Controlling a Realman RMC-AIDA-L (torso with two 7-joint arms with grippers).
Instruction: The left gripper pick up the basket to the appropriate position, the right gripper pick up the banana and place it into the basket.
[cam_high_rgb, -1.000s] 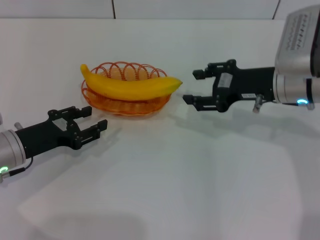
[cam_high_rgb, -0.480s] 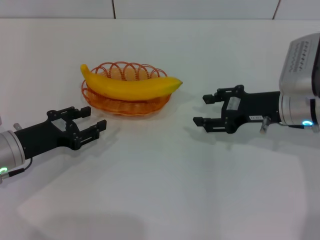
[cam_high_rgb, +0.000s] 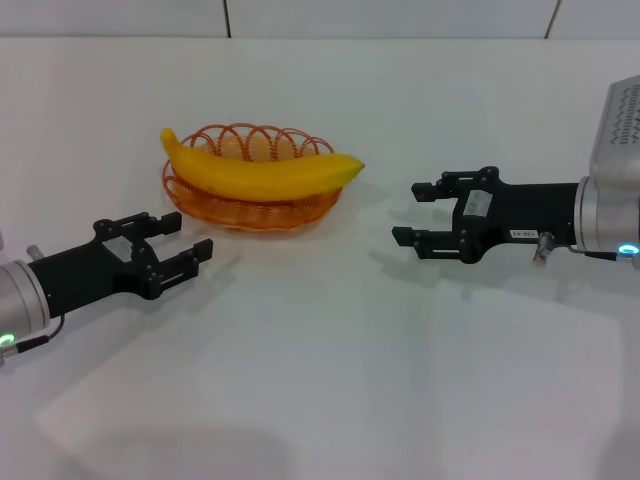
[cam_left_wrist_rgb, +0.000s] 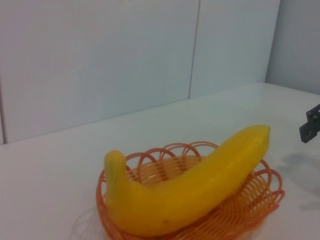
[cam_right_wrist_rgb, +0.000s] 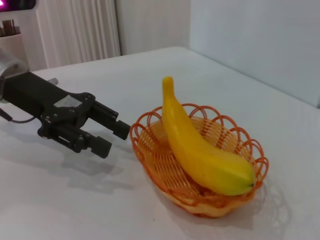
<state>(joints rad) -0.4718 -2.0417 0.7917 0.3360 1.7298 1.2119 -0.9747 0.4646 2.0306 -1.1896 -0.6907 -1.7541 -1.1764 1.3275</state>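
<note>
The orange wire basket (cam_high_rgb: 200, 204) stands on the white table, left of centre. The yellow banana (cam_high_rgb: 262, 173) lies in it lengthwise, resting across the rim. Both show in the left wrist view (basket (cam_left_wrist_rgb: 260, 192), banana (cam_left_wrist_rgb: 195, 187)) and the right wrist view (basket (cam_right_wrist_rgb: 150, 155), banana (cam_right_wrist_rgb: 197, 150)). My left gripper (cam_high_rgb: 182, 246) is open and empty, low on the table just in front and left of the basket; it also shows in the right wrist view (cam_right_wrist_rgb: 111, 136). My right gripper (cam_high_rgb: 410, 212) is open and empty, well to the right of the banana's tip.
The white table (cam_high_rgb: 330, 380) ends at a wall at the back (cam_high_rgb: 380, 18). A fingertip of the right gripper shows at the edge of the left wrist view (cam_left_wrist_rgb: 311, 127).
My right gripper has drawn back to the right and lower, away from the banana's tip, staying open. The left arm, basket and banana have not moved.
</note>
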